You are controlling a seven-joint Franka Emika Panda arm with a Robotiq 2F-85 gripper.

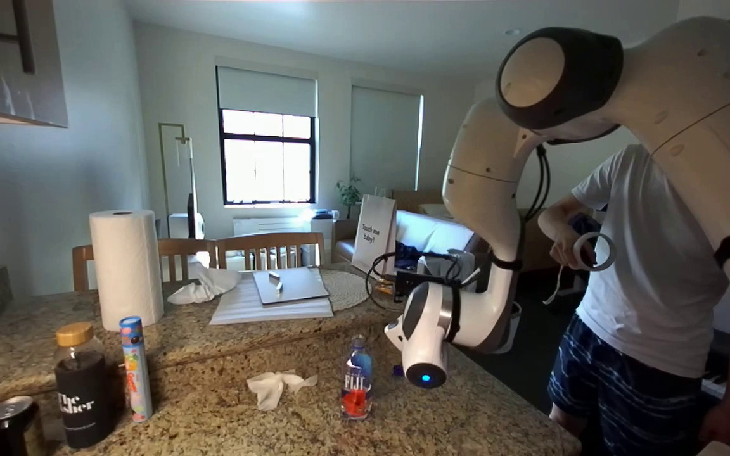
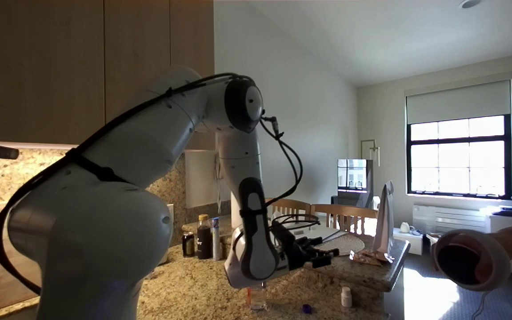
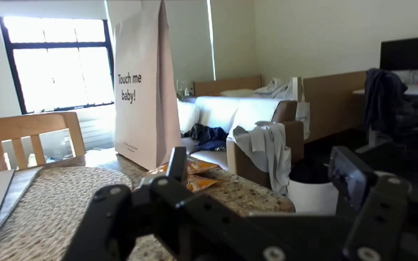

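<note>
Granite counter (image 1: 213, 418), fingers (image 3: 350, 177) spread, orange packets (image 3: 200, 182) beyond one fingertip, water bottle (image 1: 357, 379) standing apart

Gripper (image 3: 262, 171) is all black, arm (image 1: 485, 168) mostly white. Tabletop (image 1: 219, 430) has that busy tan-and-brown speckle, kinda granite-y. Water bottle (image 1: 357, 380) is blue up top with white lettering and a red-orange patch low down; cap (image 2: 306, 308) is bluish purple. Paper bag (image 3: 136, 123) goes pinkish beige with dark print, snack packets (image 3: 201, 166) orange, placemat (image 3: 64, 203) tan weave.
</note>
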